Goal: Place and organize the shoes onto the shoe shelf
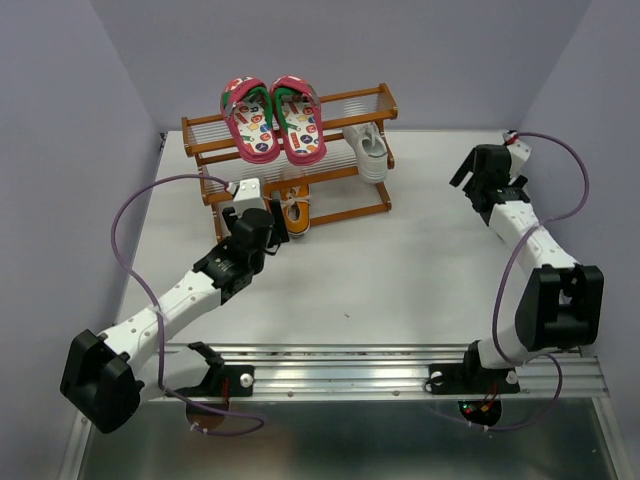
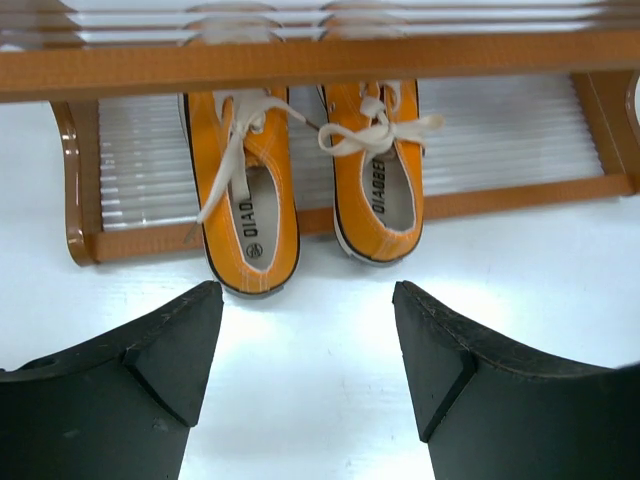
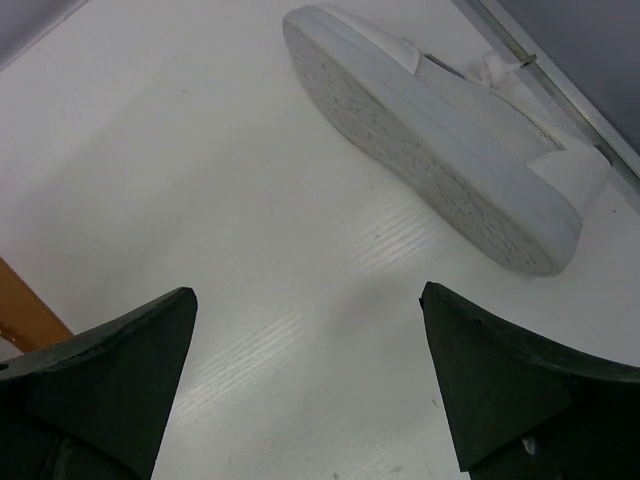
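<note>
The shoe shelf stands at the back of the table. The pink pair lies on its top tier. A white sneaker sits at the shelf's right end. Both orange sneakers rest side by side on the lower tier, heels overhanging the front rail. My left gripper is open and empty just in front of their heels. Another white sneaker lies on its side on the table, sole toward my open, empty right gripper.
An orange corner of the shelf frame shows at the left edge of the right wrist view. The grey right wall runs close behind the fallen white sneaker. The metal rail with both arm bases lines the near edge.
</note>
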You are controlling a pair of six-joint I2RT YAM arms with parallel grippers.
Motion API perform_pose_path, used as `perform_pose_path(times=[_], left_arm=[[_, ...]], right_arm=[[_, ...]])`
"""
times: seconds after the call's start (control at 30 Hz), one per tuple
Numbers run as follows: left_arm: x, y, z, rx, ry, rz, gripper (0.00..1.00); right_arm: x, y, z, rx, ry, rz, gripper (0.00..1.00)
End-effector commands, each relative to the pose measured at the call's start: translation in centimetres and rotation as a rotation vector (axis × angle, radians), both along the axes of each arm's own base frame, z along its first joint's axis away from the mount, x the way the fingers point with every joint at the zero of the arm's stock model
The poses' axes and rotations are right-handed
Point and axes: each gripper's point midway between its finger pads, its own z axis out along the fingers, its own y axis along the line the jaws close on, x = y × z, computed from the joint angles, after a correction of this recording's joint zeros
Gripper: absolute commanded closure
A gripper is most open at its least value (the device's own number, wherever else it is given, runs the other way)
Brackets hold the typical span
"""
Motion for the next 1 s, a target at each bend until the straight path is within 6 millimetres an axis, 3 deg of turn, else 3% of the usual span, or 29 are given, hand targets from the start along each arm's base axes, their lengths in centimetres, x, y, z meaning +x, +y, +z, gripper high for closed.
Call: perform_pose_path(times=[0.0,0.13,0.37,0.47,0.6,0.77,0.97], left_arm=[[-2.0,-0.2,-0.4,0.019,0.056,-0.019,0.2],[-3.1,-2.0,1.1,-0.002,0.038,-0.087,0.2],[-3.8,-1.9,3.2,-0.023,-0.002,-0.116,0.2],[-4.0,-1.6,3.1,-0.013,-0.003,-0.112,0.2],[-4.0,-1.1,3.8,-0.003,-0.014,-0.098,0.2],[-4.1,-0.9,5.0,-0.026,-0.037,-0.09,0.2],[-4.1,-0.7,5.3,-0.022,-0.043,-0.085,0.2]], right_arm=[[3.5,-2.0,1.9,-0.05,-0.022,-0.021,0.0],[6.2,-5.5,0.7,-0.132,0.047,-0.059,0.0],[6.2,-11.1,-2.9,-0.171,0.171,-0.097,0.0],[6.9,-11.2,-5.0,-0.143,0.208,-0.043,0.0],[7.3,-9.8,-7.1,-0.089,0.242,0.039,0.0],[7.1,-5.3,-9.4,0.115,0.223,0.177,0.0],[5.8,0.4,-10.0,0.2,0.221,0.286,0.0]])
